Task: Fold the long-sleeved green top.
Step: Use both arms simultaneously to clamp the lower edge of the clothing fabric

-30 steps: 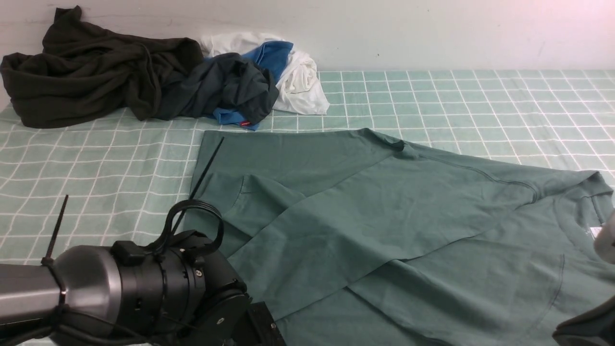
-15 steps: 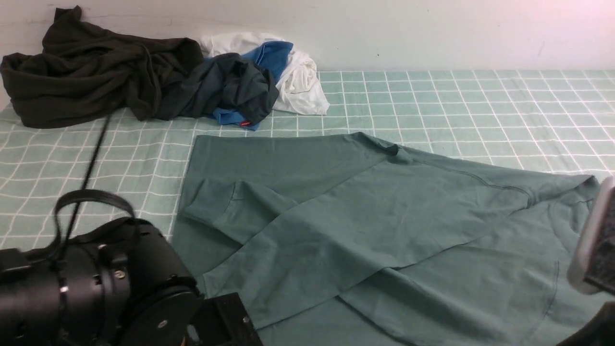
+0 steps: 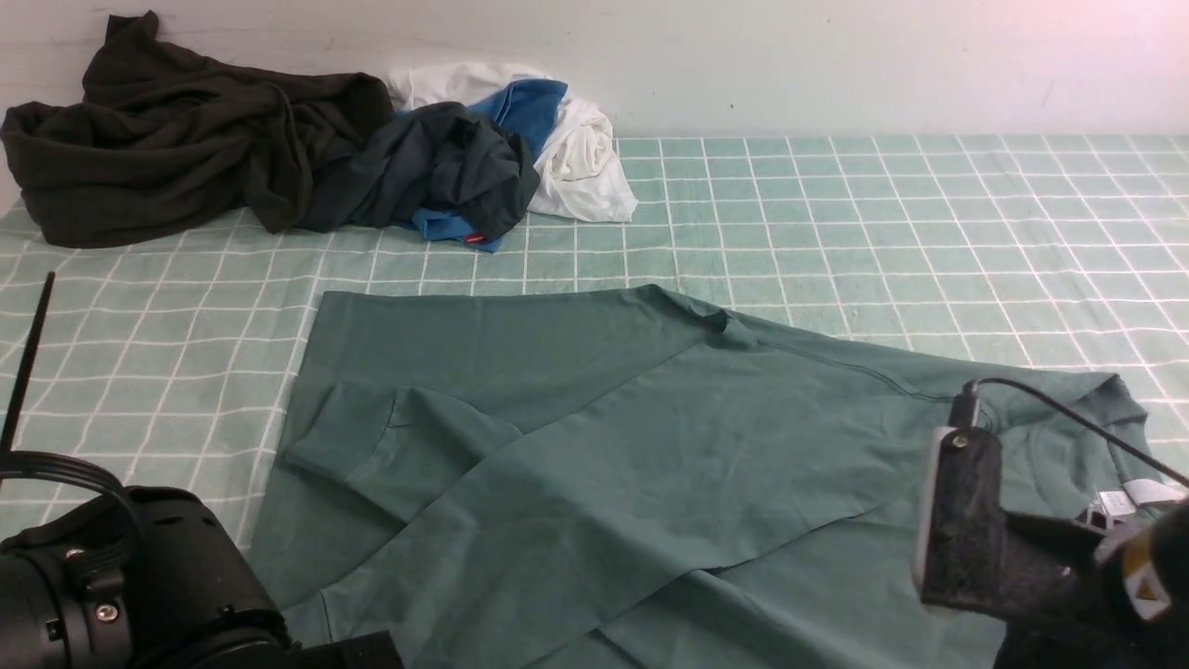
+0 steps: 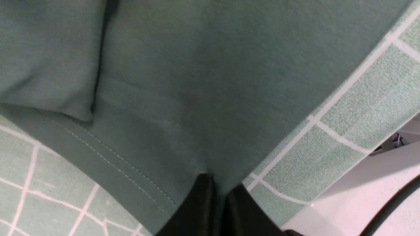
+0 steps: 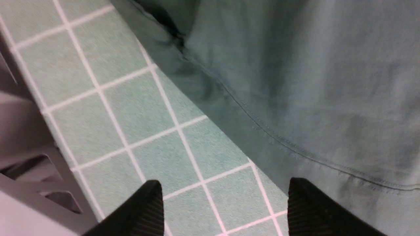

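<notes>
The green long-sleeved top (image 3: 604,465) lies spread over the checked cloth, with a cuffed sleeve (image 3: 372,446) folded across its left part and its white neck label (image 3: 1119,500) at the right. My left gripper (image 4: 219,186) is shut on the top's hem corner (image 4: 137,170) near the table's front edge. Only the left arm's body shows at the lower left of the front view. My right gripper (image 5: 223,193) is open and empty above the checked cloth, just beside the top's stitched edge (image 5: 295,144). Its wrist (image 3: 966,520) shows at the lower right of the front view.
A heap of clothes stands at the back left: a very dark hooded garment (image 3: 176,130), a dark charcoal shirt (image 3: 437,167), and blue (image 3: 525,102) and white (image 3: 581,158) pieces. The checked cloth (image 3: 929,204) stretches right. The table's front edge (image 4: 361,183) lies close to my left gripper.
The top has slid toward the front and left with my left gripper. My left arm has drawn back toward the lower left. My right arm has come into view at the lower right.
</notes>
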You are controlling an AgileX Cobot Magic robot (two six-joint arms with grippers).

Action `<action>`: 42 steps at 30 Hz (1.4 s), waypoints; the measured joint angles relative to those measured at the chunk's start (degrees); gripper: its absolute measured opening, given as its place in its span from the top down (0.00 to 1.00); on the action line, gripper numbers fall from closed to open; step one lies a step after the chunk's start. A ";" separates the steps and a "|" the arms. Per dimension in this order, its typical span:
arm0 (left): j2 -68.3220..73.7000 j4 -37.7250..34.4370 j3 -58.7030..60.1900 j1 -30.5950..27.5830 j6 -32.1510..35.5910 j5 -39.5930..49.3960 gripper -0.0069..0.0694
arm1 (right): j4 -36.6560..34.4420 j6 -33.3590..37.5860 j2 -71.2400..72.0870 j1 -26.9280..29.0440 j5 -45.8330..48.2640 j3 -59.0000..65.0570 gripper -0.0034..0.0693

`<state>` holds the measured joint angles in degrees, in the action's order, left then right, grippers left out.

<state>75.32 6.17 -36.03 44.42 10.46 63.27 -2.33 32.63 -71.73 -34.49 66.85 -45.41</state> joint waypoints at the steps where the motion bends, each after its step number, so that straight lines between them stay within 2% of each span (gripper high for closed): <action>1: 0.00 0.00 0.00 0.00 0.00 -0.49 0.90 | 1.35 0.00 -2.10 0.00 -0.63 0.00 0.30; 12: 0.00 0.00 0.00 0.00 0.00 -1.93 0.90 | 12.86 0.00 -17.67 0.00 -11.49 4.86 0.29; 22: -0.05 -0.04 0.00 0.00 0.00 -2.05 0.90 | 14.53 -1.15 -19.15 0.00 -13.96 5.36 0.32; 28: -0.05 -0.04 0.00 0.00 0.00 -2.05 0.90 | 14.58 -2.51 -19.15 0.00 -14.43 5.36 0.42; 37: -0.11 -0.04 0.00 0.00 0.00 -2.05 0.90 | 15.01 -5.57 -17.86 0.00 -16.81 5.51 0.70; 42: -0.11 -0.04 0.00 0.00 0.00 -2.05 0.90 | 15.01 -5.88 -15.01 0.00 -16.76 5.58 0.81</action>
<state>75.21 6.13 -36.03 44.42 10.46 61.22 12.67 26.75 -86.74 -34.49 50.10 -39.83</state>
